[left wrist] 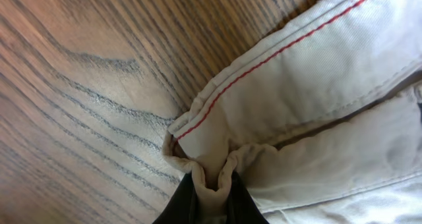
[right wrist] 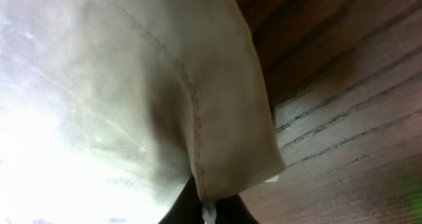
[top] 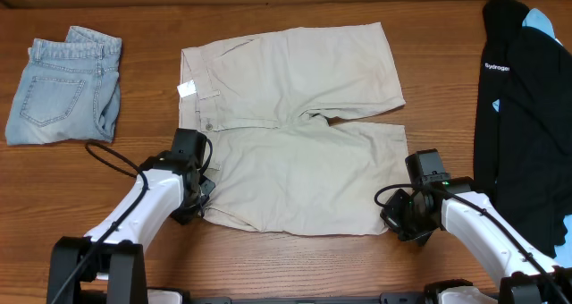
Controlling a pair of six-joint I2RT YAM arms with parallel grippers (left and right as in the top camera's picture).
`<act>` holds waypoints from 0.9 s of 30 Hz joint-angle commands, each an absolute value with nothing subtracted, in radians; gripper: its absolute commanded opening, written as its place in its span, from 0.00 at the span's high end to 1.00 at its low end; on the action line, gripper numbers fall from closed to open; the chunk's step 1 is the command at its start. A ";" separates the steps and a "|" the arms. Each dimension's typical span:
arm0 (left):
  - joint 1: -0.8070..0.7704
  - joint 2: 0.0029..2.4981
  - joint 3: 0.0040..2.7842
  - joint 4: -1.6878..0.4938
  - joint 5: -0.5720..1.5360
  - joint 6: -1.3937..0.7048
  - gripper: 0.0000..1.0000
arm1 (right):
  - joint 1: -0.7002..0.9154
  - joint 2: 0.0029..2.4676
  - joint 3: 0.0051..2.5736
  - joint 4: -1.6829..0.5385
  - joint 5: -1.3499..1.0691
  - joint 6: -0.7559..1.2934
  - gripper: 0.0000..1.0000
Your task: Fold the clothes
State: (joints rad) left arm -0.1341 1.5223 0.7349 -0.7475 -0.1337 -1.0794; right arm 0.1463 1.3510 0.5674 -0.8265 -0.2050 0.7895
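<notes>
The beige shorts lie spread flat in the middle of the table, waistband to the left, both legs pointing right. My left gripper is shut on the waistband corner at the near left; the left wrist view shows a fold of beige cloth pinched between the dark fingers, with a red-stitched inner band above. My right gripper is shut on the hem corner of the near leg at the near right; the right wrist view shows that hem between the fingers.
Folded light-blue denim shorts lie at the far left. A black top with white lettering lies along the right edge. A white tag sticks out at the waistband. Bare wood table shows along the front.
</notes>
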 commanded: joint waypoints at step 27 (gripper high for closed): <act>-0.132 1.324 1.511 -1.687 -0.231 -0.975 0.96 | -0.183 1.229 1.454 -1.378 -0.164 0.282 0.96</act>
State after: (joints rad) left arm -0.1509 1.3674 1.5436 -1.6756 -0.0410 -0.9218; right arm -0.1509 1.2015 1.4231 -1.4506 -0.2932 0.3206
